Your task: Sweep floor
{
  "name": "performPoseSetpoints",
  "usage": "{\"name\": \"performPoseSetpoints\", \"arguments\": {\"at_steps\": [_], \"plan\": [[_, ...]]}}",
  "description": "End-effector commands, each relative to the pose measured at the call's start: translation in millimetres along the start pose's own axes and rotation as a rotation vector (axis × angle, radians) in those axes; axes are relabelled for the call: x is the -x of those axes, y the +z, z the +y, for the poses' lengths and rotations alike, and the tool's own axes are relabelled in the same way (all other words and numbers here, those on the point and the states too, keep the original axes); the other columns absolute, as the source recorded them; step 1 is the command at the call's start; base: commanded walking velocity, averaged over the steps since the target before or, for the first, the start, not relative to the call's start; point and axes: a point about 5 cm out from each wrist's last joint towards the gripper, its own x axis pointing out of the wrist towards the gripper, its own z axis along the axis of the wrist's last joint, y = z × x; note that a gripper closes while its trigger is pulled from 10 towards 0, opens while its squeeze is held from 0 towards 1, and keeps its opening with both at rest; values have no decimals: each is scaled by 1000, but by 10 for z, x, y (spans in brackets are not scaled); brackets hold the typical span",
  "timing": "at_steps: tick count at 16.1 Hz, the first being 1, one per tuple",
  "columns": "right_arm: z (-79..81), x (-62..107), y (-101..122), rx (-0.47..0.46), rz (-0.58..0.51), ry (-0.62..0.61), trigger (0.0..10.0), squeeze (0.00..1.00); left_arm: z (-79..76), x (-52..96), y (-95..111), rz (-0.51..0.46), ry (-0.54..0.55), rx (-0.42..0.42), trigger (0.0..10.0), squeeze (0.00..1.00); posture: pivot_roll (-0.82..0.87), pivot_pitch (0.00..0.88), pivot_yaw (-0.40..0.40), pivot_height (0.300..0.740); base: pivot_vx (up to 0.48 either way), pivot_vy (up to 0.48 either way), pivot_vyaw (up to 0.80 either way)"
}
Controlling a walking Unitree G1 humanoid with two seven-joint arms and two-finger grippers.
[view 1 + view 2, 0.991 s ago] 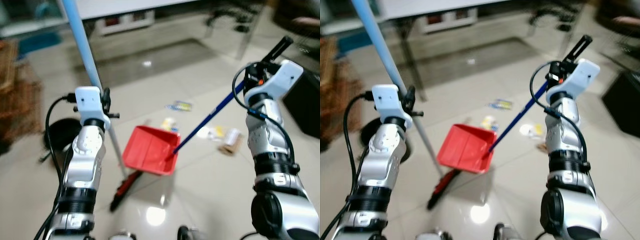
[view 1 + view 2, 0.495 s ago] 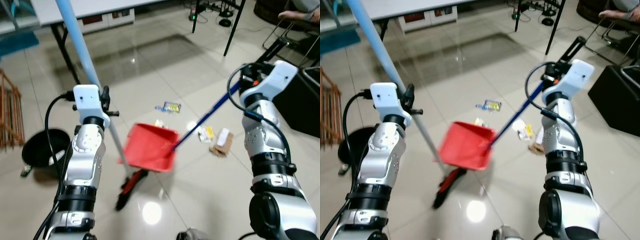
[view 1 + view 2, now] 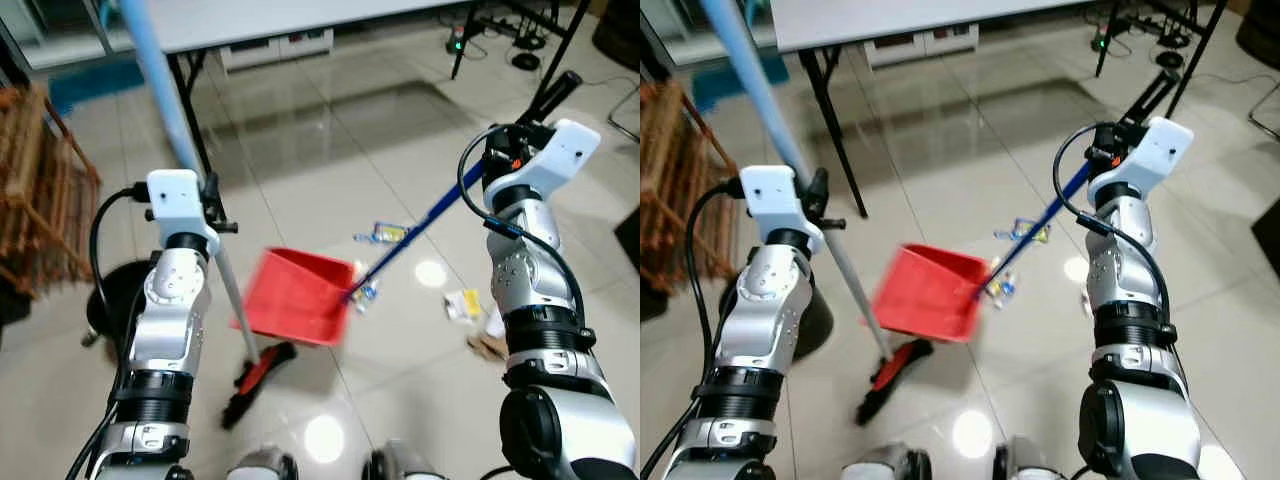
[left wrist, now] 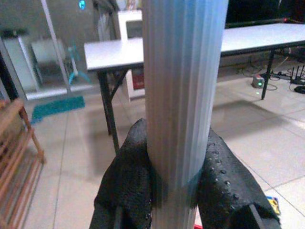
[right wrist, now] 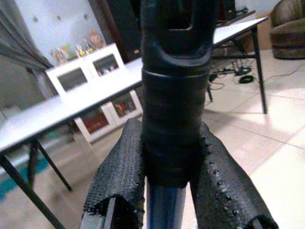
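Both black fingers [image 4: 125,183] of the left gripper [image 4: 176,191] press against the ribbed pale blue broom handle [image 4: 183,95] in the left wrist view, clamped on it with no gap; behind stand a white table [image 4: 114,50] and a wooden rack [image 4: 19,143].

In the right wrist view the right gripper [image 5: 174,191] has its two textured fingers [image 5: 119,176] closed around the black grip of the dustpan handle [image 5: 174,95], the dark blue shaft showing just below it.

In the left eye view the broom handle runs down from the left gripper to the red and black broom head [image 3: 258,382], which rests on the tiled floor [image 3: 300,190] just in front of the red dustpan [image 3: 297,296]. The dustpan hangs on its blue shaft from the right gripper and looks empty. A candy wrapper [image 3: 388,233] lies beyond it, small scraps [image 3: 365,293] sit at its right edge, and paper litter [image 3: 478,320] lies to the right, near the right arm. A black bin [image 3: 115,300] stands by the left arm.

The right eye view shows the same layout. Judging by the empty pan and scattered litter, nearly all the sweeping remains to be done.
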Motion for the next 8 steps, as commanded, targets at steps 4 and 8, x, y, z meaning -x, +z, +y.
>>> {"name": "performPoseSetpoints", "arguments": {"at_steps": [4,8], "plan": [[-35,-21,142,-5,-54,-14,10000,0,-46,-28,80,-32,-16,-4,10000,0,-22,102,14,740,480,0,0],[-39,-26,142,-20,-52,-15,10000,0,-51,-32,83,-31,-19,-8,10000,0,-21,103,16,740,480,0,-711]]}}
